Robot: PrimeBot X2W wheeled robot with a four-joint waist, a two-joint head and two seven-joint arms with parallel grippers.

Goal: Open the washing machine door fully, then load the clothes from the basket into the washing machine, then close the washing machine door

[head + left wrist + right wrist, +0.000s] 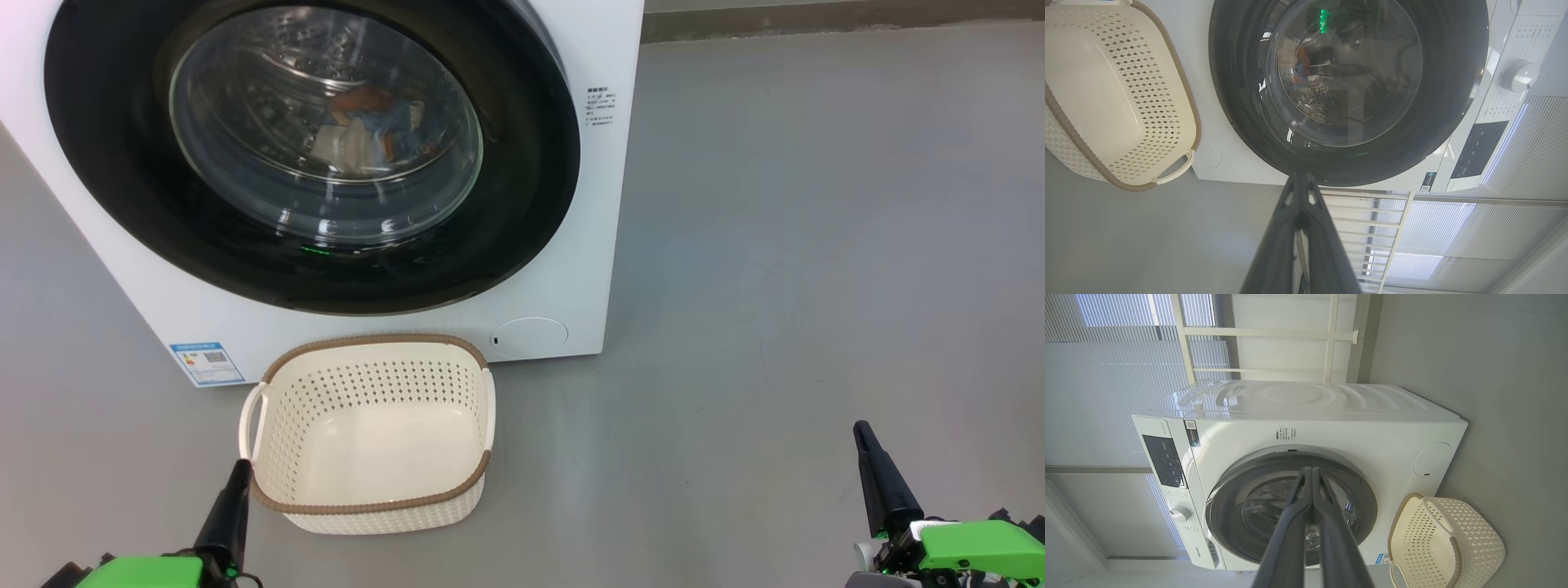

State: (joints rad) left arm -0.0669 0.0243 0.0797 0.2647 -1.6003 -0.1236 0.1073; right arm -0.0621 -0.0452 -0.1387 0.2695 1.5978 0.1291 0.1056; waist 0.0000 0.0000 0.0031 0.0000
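Observation:
The white washing machine (571,269) stands ahead with its round black-rimmed door (522,163) closed flat against the front. Through the glass I see the clothes (367,131), blue and orange-brown with cream cloth, lying in the steel drum. The cream basket (326,506) sits on the floor just before the machine, with nothing in it. My left gripper (240,467) is shut and empty, its tip beside the basket's near left corner. My right gripper (862,429) is shut and empty, low at the right, well away from the machine. The left wrist view faces the door (1241,102) and basket (1175,81); the right wrist view shows the machine (1331,424).
Grey floor (816,245) spreads wide to the right of the machine. A blue label sticker (206,363) and a round flap (531,333) sit low on the machine's front. Behind it are slatted blinds (1106,396) and a white frame.

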